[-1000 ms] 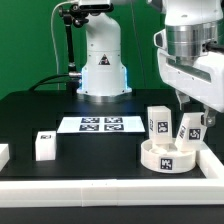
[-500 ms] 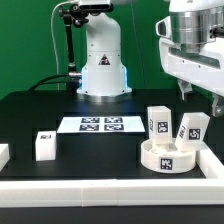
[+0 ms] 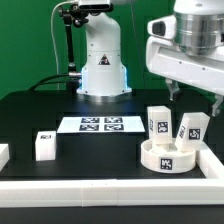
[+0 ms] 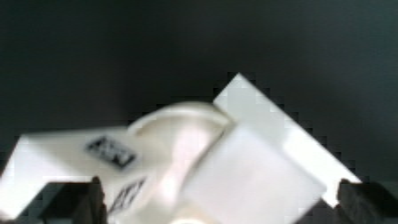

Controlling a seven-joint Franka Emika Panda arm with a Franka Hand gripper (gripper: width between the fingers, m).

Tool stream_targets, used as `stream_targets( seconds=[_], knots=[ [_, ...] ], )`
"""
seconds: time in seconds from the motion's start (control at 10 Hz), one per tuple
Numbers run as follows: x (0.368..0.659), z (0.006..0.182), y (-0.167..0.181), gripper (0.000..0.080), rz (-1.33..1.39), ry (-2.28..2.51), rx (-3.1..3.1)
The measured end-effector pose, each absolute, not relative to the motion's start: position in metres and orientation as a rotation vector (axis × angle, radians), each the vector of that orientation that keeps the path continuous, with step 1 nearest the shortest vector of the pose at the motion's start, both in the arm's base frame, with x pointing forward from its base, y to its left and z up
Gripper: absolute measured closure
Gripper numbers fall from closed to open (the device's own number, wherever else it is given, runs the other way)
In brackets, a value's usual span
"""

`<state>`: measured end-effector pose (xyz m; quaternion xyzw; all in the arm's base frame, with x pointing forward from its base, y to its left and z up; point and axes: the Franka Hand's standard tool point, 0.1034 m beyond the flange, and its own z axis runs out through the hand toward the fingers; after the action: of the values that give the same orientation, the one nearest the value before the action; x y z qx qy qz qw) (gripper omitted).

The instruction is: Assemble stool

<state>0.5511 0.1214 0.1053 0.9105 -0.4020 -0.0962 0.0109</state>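
The round white seat (image 3: 167, 155) lies on the black table at the exterior view's right. Two upright leg blocks (image 3: 158, 124) (image 3: 191, 127) stand in it. Another leg block (image 3: 44, 146) stands at the left, and the end of a white border rail is cut off by the left edge. My gripper (image 3: 195, 97) hangs open and empty, well above the two right blocks. In the wrist view my gripper (image 4: 214, 205) shows dark fingertips (image 4: 79, 200) spread wide, with blurred white stool parts (image 4: 249, 150) and a tag (image 4: 116, 151) below them.
The marker board (image 3: 100, 124) lies flat in the middle of the table, in front of the arm's white base (image 3: 102, 65). A long white border rail (image 3: 100, 190) runs along the near edge and up the right side.
The gripper has risen away from the right leg blocks. The parts on the table have not moved.
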Motion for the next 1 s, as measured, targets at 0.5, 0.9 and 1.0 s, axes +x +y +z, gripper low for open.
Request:
stream_targets(
  seconds=[0.5,0.9,1.0],
  knots=[
    [0.557,0.111,0.097,0.0151,-0.280,-1.110,2.914],
    [0.558,0.111,0.075,0.0151,-0.286,-0.890,3.000],
    [0.561,0.111,0.042,0.0151,-0.279,-0.778,3.037]
  ],
)
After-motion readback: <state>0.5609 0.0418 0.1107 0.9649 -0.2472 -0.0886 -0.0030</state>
